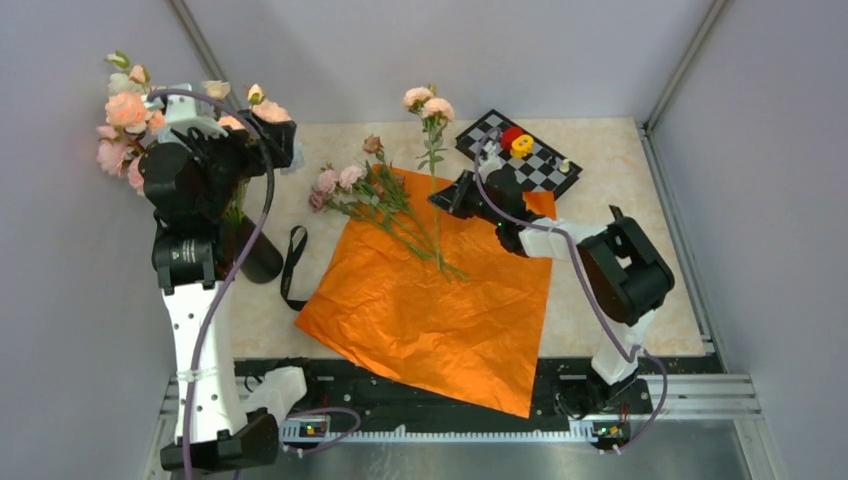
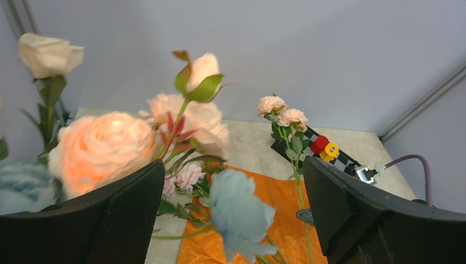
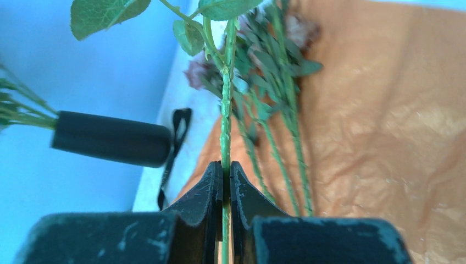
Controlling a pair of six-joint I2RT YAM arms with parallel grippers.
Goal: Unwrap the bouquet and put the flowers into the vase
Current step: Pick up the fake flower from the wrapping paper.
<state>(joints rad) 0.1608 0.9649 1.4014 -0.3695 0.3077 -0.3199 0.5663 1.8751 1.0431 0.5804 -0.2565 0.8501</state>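
Right gripper point(image 3: 226, 175) clamps one flower stem point(image 3: 226, 110) over the orange paper point(image 1: 430, 310); left gripper point(image 2: 232, 170), jaws wide, hangs near the vase point(image 1: 262, 258) at the table point(image 1: 620, 200) left edge. Lift straight; keep the stem vertical for insertion.

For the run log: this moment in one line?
right gripper: shut on flower stem | left gripper: open | paper: unwrapped, flat

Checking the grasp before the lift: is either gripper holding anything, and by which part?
The right gripper pinches one flower partway down its green stem. The left gripper is open, empty.
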